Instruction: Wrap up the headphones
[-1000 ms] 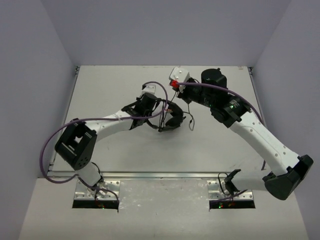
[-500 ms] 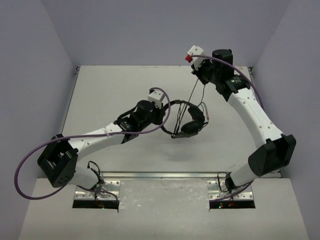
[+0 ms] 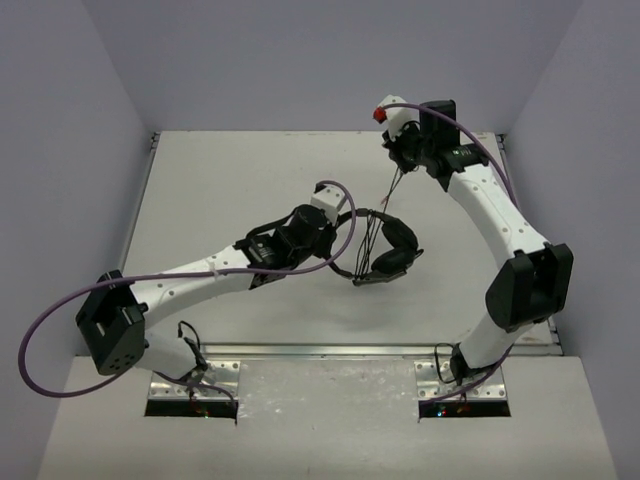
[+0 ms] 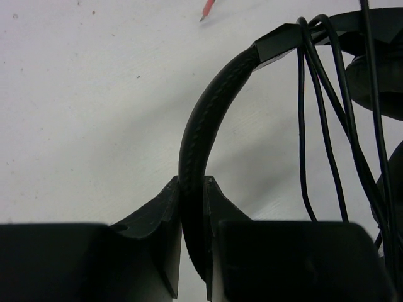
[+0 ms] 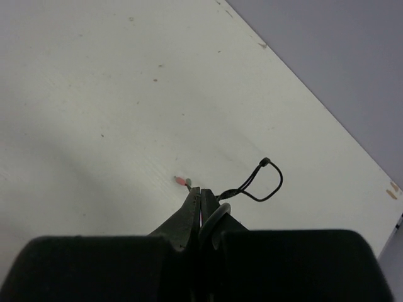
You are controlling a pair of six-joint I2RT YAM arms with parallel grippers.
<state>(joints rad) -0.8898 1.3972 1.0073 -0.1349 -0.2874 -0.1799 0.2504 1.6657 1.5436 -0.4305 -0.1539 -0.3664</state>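
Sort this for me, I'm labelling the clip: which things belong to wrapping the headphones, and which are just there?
Job: headphones; cable; left gripper, clamping the headband; right gripper, pinching the cable.
Just there: purple robot cables; table.

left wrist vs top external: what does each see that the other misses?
Left wrist only: stitching on the padded black headband pinched in the left gripper. Top external only: right gripper raised near the far edge, holding the thin black cable taut. Both: cable strands looped over the headband, white table.
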